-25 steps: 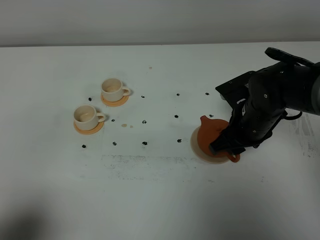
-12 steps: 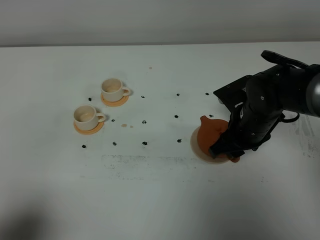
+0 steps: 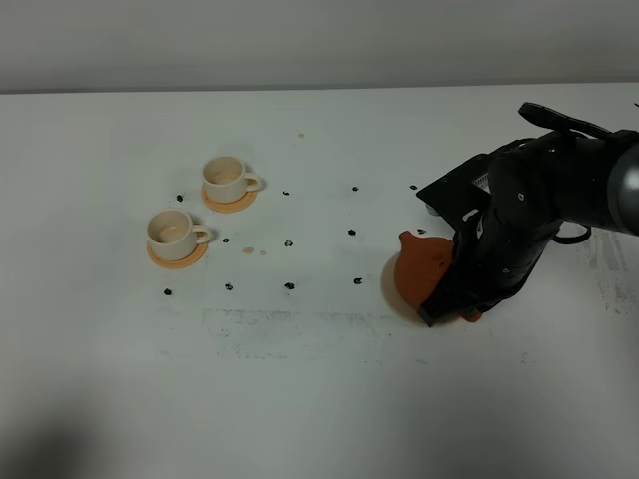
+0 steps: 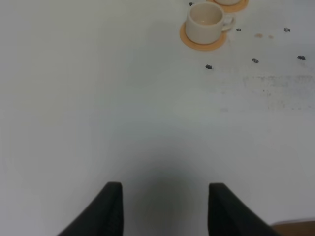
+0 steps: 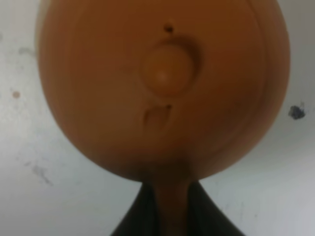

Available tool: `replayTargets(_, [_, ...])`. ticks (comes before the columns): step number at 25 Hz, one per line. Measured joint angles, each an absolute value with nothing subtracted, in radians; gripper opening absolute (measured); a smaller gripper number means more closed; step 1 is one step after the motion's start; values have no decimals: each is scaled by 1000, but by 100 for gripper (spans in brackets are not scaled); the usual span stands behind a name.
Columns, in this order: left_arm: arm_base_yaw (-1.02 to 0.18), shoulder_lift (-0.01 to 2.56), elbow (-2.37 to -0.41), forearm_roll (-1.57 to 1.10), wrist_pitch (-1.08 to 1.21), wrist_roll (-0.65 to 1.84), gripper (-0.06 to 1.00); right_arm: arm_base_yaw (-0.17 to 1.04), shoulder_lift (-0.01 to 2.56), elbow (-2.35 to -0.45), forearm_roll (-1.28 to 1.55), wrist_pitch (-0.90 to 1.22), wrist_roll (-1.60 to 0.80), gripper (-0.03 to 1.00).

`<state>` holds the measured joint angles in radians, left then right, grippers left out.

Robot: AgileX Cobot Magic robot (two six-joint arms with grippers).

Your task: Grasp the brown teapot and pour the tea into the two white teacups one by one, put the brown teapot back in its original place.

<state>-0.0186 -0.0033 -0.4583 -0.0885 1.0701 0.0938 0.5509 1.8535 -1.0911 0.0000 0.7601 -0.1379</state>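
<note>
Nearest to us the left gripper hangs released over the table, holding nothing, while right of centre in the high view the right gripper looks clenched on the loop handle of the brown teapot, a finger pressed to either side. We judge this the grasping step, pouring not yet begun; whether the pot is clear of the table we cannot tell. Next it wants carrying level to the nearer white teacup, then the farther white teacup, close together in the upper left, spout leading.
</note>
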Motion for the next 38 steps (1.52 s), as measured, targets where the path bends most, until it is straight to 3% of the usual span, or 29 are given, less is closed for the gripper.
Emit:
replayTargets(24, [-19, -3, -458, -88, 1070, 94, 43, 551, 1729, -1033, -7, 657, -148, 11])
replayTargets(31, [-19, -3, -458, -88, 1070, 94, 43, 599, 1706, -1035, -57, 576, -148, 11])
replayTargets(38, [-19, -3, -458, -88, 1070, 94, 43, 629, 1770, -1186, -95, 589, -149, 11])
